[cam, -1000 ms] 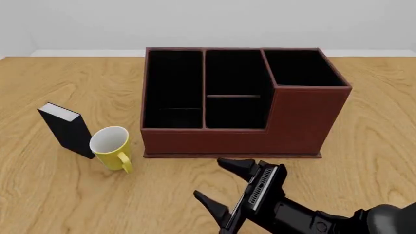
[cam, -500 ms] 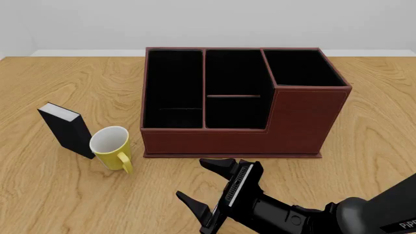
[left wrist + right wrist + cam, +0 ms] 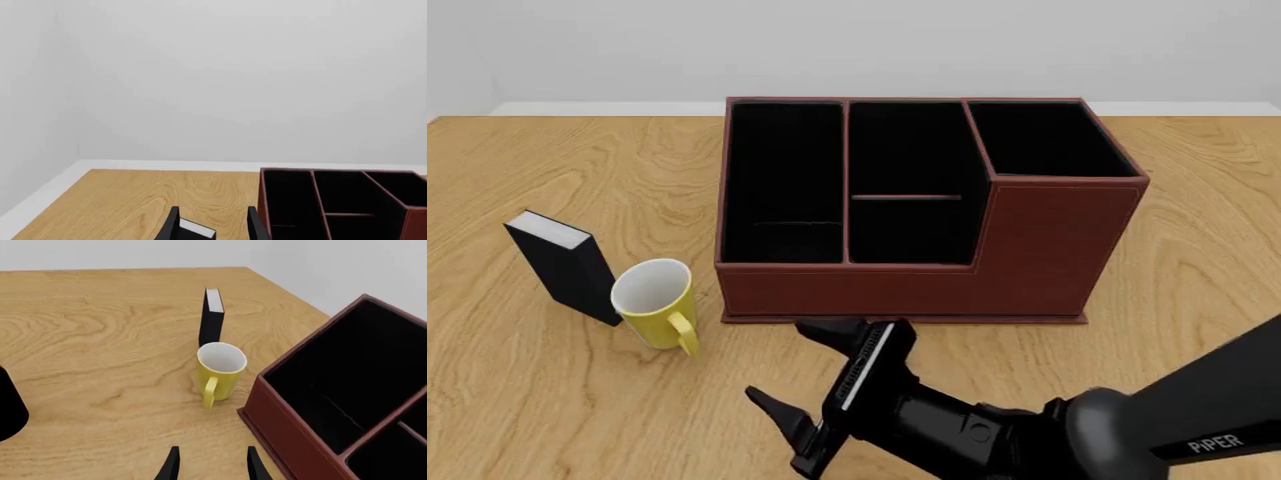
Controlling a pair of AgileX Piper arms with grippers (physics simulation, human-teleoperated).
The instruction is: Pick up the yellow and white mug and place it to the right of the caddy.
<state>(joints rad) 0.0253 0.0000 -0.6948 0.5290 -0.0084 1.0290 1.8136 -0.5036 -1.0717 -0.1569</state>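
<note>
Two arms serve this wooden tabletop (image 3: 534, 420), though only your right one shows from the front. Largest on the surface is the caddy (image 3: 1028, 250), a reddish-brown organiser with black-lined compartments and a taller section along its right side. It sits centrally, and bare wood lies to its right — that looks like the spot where the mug should go.

Next in size is your right arm, reaching in from the lower right and angled toward the left. Its right gripper (image 3: 814, 392) hangs in front of the caddy's front wall with jaws spread wide and nothing between them. The wrist camera looks along the fingers straight at the mug, so this reads as an approach lined up for a grasp.

A small black box with a white edge (image 3: 561, 262) stands upright, well left of the caddy. Just beside it, toward you, stands the yellow and white mug (image 3: 657, 303) — upright, its opening upward, the loop handle pointing toward your side of the tabletop. It is apart from the caddy, near its front left corner.

Your left gripper (image 3: 211, 226) appears only in its own wrist view, its two black fingertips held apart with the black box visible beyond them; it holds nothing and seems parked clear of the work.
</note>
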